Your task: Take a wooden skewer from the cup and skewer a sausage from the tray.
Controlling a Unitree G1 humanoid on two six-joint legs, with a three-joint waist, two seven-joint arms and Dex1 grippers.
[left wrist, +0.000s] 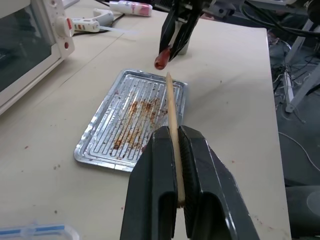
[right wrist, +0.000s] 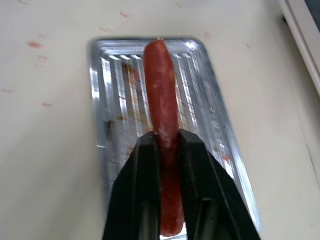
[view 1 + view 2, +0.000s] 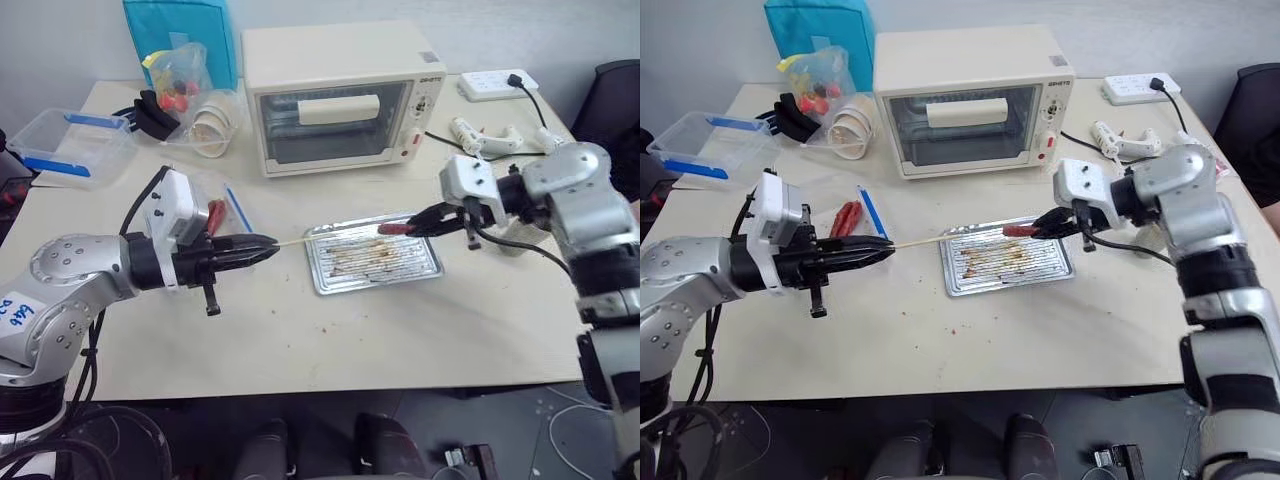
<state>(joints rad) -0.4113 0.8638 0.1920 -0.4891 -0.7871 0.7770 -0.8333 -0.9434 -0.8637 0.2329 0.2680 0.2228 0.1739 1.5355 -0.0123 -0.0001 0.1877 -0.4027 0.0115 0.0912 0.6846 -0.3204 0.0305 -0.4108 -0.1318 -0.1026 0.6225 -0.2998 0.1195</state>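
the left gripper [image 3: 268, 244] is clamped on the skewer [image 3: 296, 239], which points level toward the tray [image 3: 330, 280]. the right gripper [image 3: 392, 226] pinches the sausage [image 2: 162, 120], held in the air above the tray, its tip near the skewer's point.

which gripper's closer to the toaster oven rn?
Right. The right gripper holds the sausage above the tray, just in front of the toaster oven. The left gripper, shut on the wooden skewer, sits further off to the oven's front left.
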